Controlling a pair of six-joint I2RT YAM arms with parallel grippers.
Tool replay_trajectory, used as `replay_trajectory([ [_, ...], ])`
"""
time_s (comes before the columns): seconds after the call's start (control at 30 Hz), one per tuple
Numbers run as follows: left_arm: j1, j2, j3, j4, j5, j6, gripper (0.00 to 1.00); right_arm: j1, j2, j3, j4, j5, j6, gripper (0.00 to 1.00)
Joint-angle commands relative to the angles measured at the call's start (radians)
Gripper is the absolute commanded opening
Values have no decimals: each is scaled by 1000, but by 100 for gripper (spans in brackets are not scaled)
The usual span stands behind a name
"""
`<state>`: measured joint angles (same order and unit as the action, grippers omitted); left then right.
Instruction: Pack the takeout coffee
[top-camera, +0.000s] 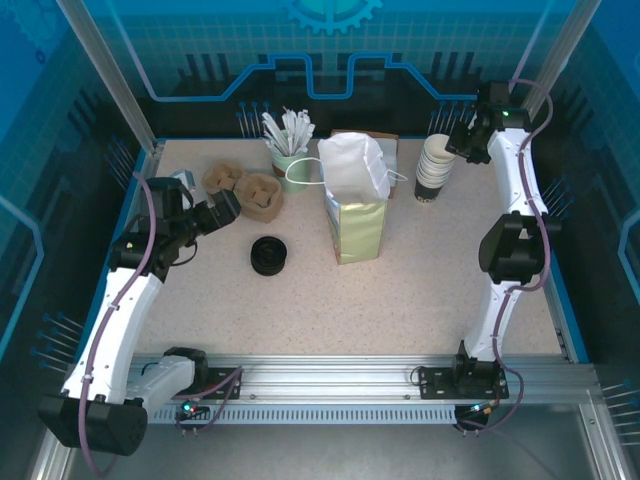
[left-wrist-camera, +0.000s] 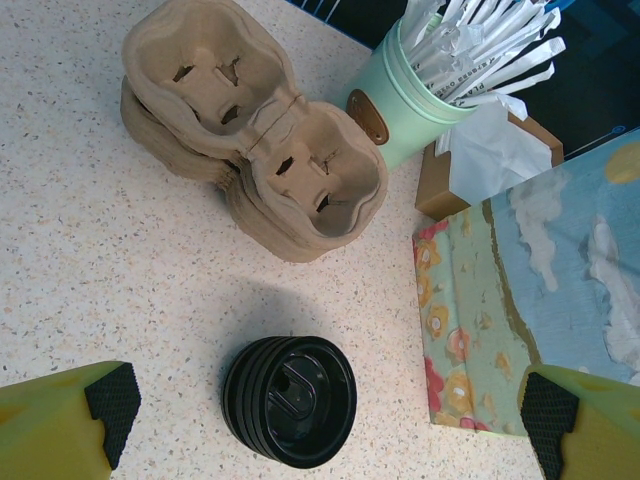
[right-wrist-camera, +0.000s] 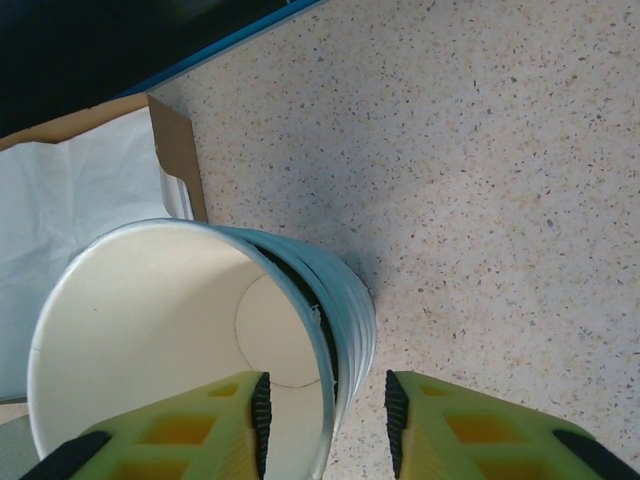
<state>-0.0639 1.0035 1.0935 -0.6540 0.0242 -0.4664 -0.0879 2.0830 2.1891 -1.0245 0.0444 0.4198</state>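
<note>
The takeout coffee is out of view. A stack of lidless white-rimmed cups (top-camera: 433, 168) stands at the back right. My right gripper (top-camera: 462, 140) hangs over the stack; in the right wrist view the right gripper (right-wrist-camera: 325, 420) straddles the wall of the top cup (right-wrist-camera: 180, 330), one finger inside and one outside, with gaps on both sides. A stack of black lids (top-camera: 268, 255) lies left of the upright floral paper bag (top-camera: 355, 215). My left gripper (left-wrist-camera: 330, 410) stands wide open above the lids (left-wrist-camera: 290, 400), holding nothing.
Stacked brown pulp cup carriers (top-camera: 245, 188) sit at the back left. A mint cup of wrapped straws (top-camera: 290, 160) stands to their right. A brown box of white napkins (right-wrist-camera: 90, 200) lies beside the cup stack. Blue walls rim the table.
</note>
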Motion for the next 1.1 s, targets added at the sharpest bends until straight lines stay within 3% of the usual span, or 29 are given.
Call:
replay_trajectory([
  [0.0,-7,12,29,-5,12,-3,99,-13,24,44,-25,-14,-12,28],
  [0.2,-7,21,34,-5,18,-13,99,-13,35,57,-34,-12,-20,14],
  [0.53,-7,33,41,-13,26,-15,99,-13,34,115,-67,-18,-29,1],
  [0.9,-8,17,68,-26,58,-5,99,-12,-61,299,-169,-60,-24,0],
  [1.07,-12,0,66,-27,100,10,99,-12,-171,297,-187,-86,-17,0],
])
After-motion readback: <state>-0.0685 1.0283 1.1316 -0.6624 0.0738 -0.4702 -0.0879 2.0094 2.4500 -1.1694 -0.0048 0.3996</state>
